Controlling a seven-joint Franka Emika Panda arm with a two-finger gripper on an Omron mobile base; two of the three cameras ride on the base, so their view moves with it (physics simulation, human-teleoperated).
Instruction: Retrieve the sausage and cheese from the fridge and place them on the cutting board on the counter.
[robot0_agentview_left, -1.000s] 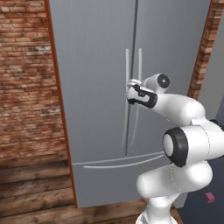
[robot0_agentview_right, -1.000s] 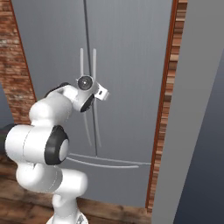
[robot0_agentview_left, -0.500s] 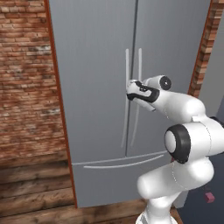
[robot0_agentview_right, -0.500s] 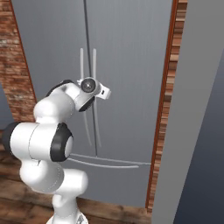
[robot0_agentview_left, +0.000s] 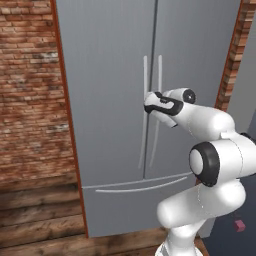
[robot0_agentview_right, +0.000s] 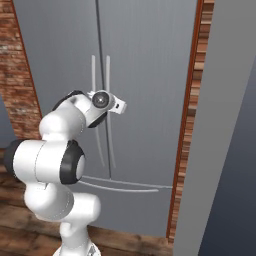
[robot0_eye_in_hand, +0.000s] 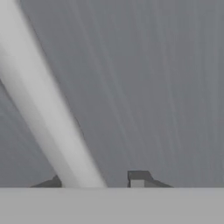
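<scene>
Progress is at the very first step: the fridge (robot0_agentview_left: 115, 100) stands shut, both French doors flush, filling the centre of the left base view and the upper left and centre of the right base view, so the sausage and the cheese, presumably inside, are hidden behind the doors. The gripper (robot0_agentview_left: 148, 103) sits at the pair of long silver handles near the middle of the left base view, at the right door's handle (robot0_agentview_left: 144, 80). In the hand view that handle (robot0_eye_in_hand: 48, 113) runs as a pale bar from the upper left down to the bottom, passing between the two dark fingertips (robot0_eye_in_hand: 138, 177); the jaws stand close on either side of it, though whether they pinch it firmly cannot be told. In my judgement everything is left: pulling the door open, finding and lifting each food item, and carrying them to the cutting board on the counter.
</scene>
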